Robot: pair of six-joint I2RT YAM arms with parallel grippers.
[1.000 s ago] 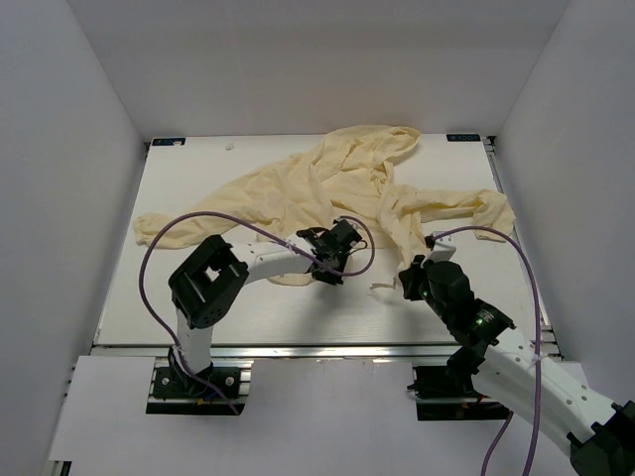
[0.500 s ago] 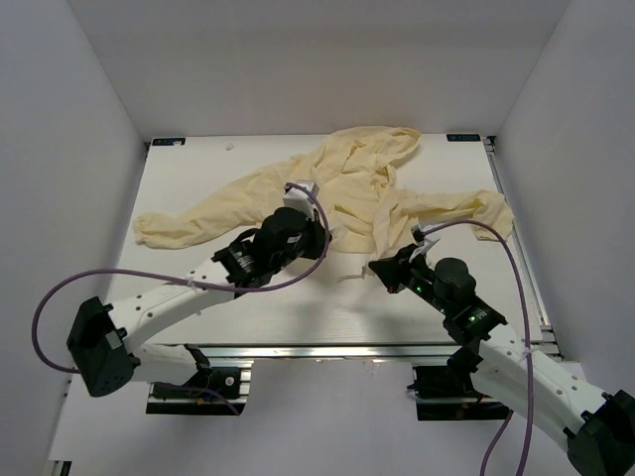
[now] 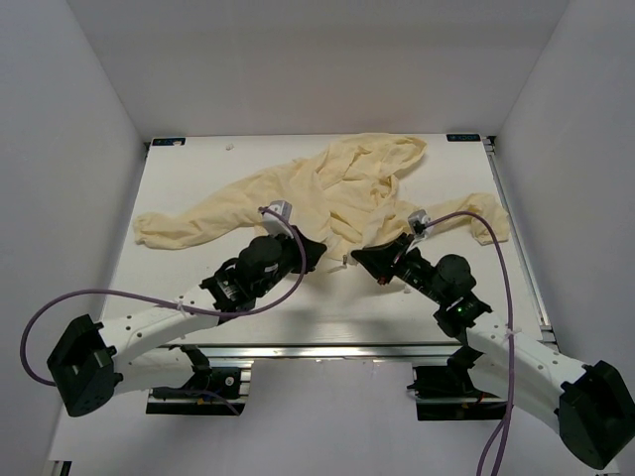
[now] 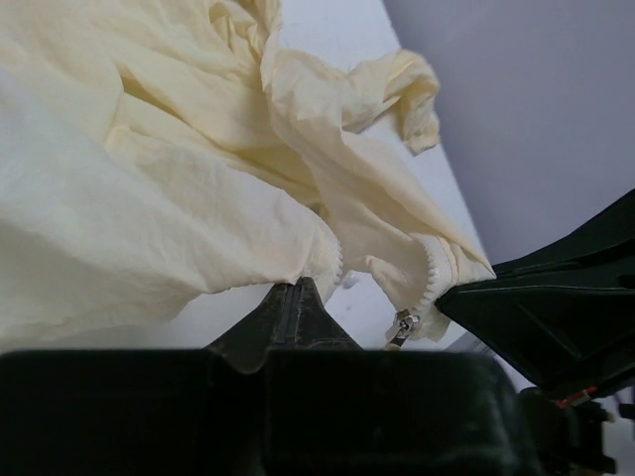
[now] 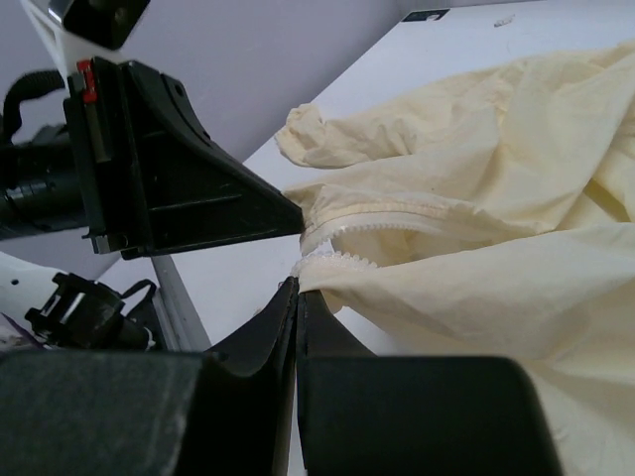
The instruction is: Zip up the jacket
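The right arm has swung in toward the left one. Left fingers (image 4: 286, 315) and right fingers (image 5: 283, 319) are each pinched shut on a bottom zipper edge (image 4: 434, 272) of the jacket (image 3: 327, 188), held up above the worktop (image 3: 193, 288). Next, I think, the two zipper ends must join.

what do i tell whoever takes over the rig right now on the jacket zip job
Left hand: shut, pinching one front edge of the jacket at its bottom corner.
Right hand: shut, pinching the other front edge at its bottom corner.
Jacket: crumpled on the far half of the table, front open, with both gripped corners on the near side.
Done: both zipper ends are gripped and held close together. The zipper slider hangs at the right hand's edge.
Left: the two rows of teeth are apart. Seat the free end in the slider, then pull it up.
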